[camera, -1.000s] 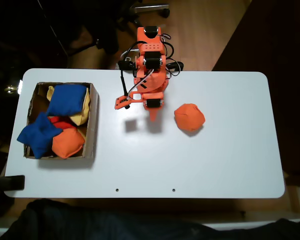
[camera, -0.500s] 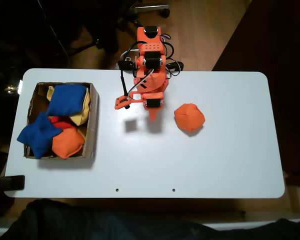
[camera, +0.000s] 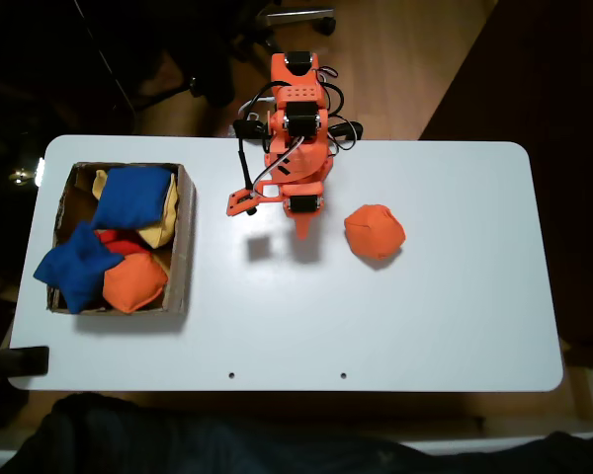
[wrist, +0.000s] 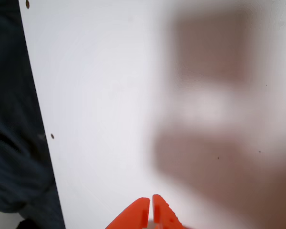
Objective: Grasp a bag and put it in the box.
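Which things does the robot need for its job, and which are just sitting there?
For the job:
- orange bag on the table
- cardboard box
- gripper, shut

Just sitting there:
- blue bags, already in the box
- yellow bag
- orange bag in the box

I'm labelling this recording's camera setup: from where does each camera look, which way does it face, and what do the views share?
Fixed view: sits above, looking straight down at the white rectangular table, the shallow brown cardboard box of beanbags and the loose roundish orange fabric beanbag; the orange arm shows folded at the table's far edge.
Wrist view: rides on the arm, looking down across the bare tabletop toward its drilled edge; the orange gripper tips, closed together, show at the bottom.
Shared: the white table and the gripper.
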